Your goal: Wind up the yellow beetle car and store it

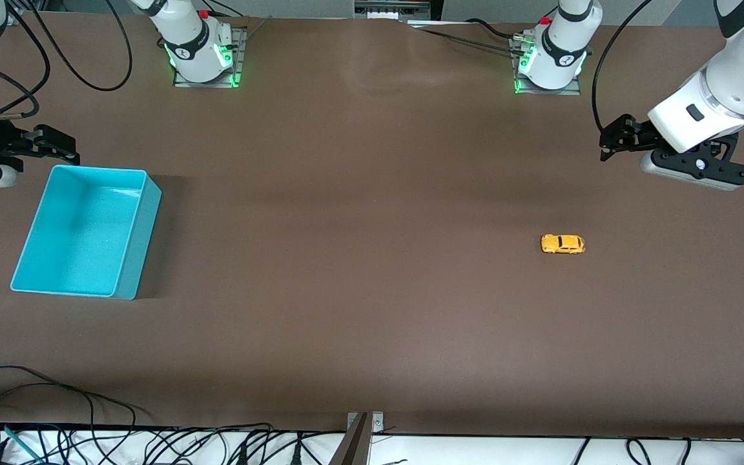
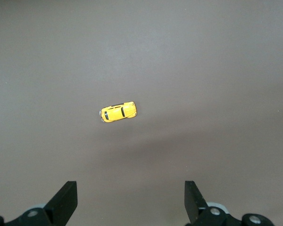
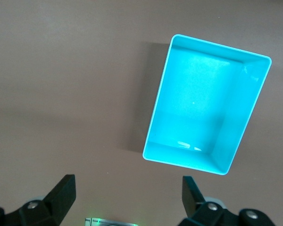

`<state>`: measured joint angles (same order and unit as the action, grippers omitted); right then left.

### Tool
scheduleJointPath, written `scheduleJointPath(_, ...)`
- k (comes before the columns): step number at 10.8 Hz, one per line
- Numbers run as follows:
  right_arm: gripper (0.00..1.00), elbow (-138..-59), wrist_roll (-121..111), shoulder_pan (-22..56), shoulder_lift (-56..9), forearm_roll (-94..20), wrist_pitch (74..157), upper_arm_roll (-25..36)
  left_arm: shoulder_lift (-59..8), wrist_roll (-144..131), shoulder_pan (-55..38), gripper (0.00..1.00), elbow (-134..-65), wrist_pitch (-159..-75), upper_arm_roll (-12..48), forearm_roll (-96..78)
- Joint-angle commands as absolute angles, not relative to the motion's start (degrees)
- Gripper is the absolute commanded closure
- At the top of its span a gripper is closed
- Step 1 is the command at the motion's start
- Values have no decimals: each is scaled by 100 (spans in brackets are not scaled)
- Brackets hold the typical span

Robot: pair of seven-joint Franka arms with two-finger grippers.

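1. Left gripper hangs in the air over bare table at the left arm's end, fingers spread wide and holding nothing.
2. Right gripper hangs above the table just beside the turquoise bin, fingers also wide and empty.
3. The yellow beetle car sits on its wheels on the table toward the left arm's end, well apart from the bin.
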<state>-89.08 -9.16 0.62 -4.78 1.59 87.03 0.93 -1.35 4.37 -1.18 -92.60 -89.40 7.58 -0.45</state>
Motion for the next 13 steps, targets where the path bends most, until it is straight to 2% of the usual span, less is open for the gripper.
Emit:
scheduleJointPath(1,0,-8938,-993,53,-422,70,8666,88,-97,413,-106,0,-9229,-8930,738,-185)
scheduleJointPath(13,0,-8938,-1002,53,-422,70,8666,97,-141,475,-114,0,-9325,-8833,738,-255)
